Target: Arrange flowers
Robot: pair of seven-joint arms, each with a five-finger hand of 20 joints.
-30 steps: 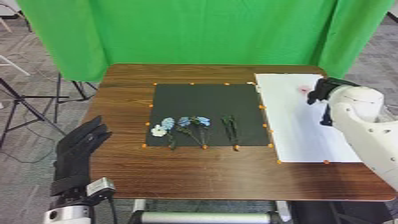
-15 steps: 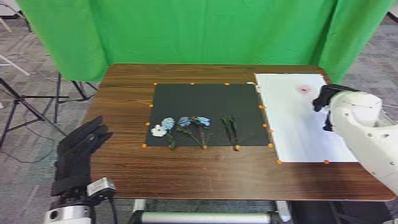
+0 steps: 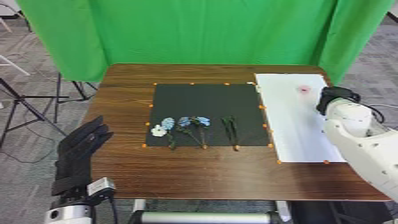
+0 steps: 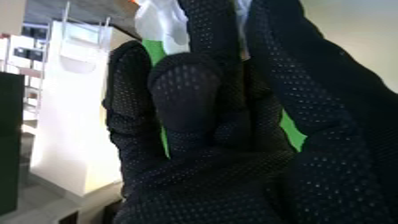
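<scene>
By the white sheet (image 3: pixel 306 135), the right hand (image 3: pixel 335 96) is shut.

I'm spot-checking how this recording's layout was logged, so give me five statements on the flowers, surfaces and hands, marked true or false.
1. The white flower lies on the dark mat. True.
2. The white sheet lies left of the dark mat. False: it lies to the right.
3. A small pink thing is on the white sheet. True.
4. The left hand touches the blue flowers. False: it is apart, to their left.
5. The right hand is right of the dark mat. True.
</scene>
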